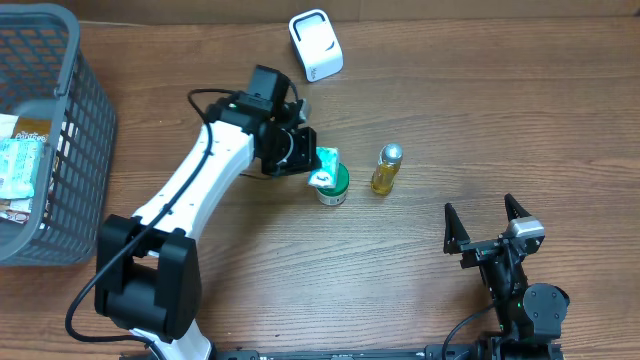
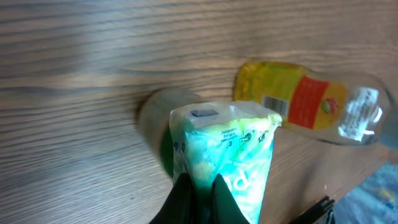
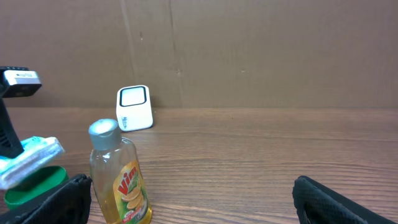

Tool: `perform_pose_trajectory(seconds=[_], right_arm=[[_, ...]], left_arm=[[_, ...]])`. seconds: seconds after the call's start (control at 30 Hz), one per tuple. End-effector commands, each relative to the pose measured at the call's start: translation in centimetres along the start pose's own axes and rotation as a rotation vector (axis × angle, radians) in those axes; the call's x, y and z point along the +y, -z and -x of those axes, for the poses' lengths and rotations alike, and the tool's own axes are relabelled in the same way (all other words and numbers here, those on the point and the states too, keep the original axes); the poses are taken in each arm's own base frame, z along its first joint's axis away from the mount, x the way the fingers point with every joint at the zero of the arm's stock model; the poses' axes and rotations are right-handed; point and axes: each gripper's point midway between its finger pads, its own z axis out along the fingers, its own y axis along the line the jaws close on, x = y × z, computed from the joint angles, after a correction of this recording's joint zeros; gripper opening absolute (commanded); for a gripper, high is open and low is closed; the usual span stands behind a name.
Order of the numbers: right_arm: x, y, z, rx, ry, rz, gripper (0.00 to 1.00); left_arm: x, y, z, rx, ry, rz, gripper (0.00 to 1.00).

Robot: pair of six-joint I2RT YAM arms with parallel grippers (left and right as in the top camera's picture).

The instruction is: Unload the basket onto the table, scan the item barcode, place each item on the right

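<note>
We see left end effector [image 2: 199, 190] pinching the pouch [image 2: 227, 149] by its edge, over the can [image 1: 335, 192]. Pouch likely light, soft, slippery; the flat seam suits gripping. Right end effector [image 1: 482, 215] spread, idle.

Even soft indoor light, faint shadows on table [image 1: 450, 120], can [image 2: 225, 149] blurred in left wrist close-up, overhead sharp
</note>
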Motion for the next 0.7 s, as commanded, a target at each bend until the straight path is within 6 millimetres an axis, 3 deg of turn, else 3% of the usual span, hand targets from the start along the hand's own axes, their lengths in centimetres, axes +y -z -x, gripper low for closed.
perform_pose_trajectory(seconds=[0.0,0.37,0.67], right_arm=[[0.0,0.0,-0.2,-0.002,-0.003,0.002,1.0],[0.0,0.0,-0.2,-0.002,-0.003,0.002,1.0],[0.0,0.0,-0.2,-0.002,-0.003,0.002,1.0]], left_arm=[[-0.3,2.2,1.0,-0.046,-0.029,-0.033,0.04],[4.2,2.3,1.3,-0.077,-0.007,0.173,0.04],[4.7,-0.5,0.1,-0.036,-0.026,0.192,0.04]])
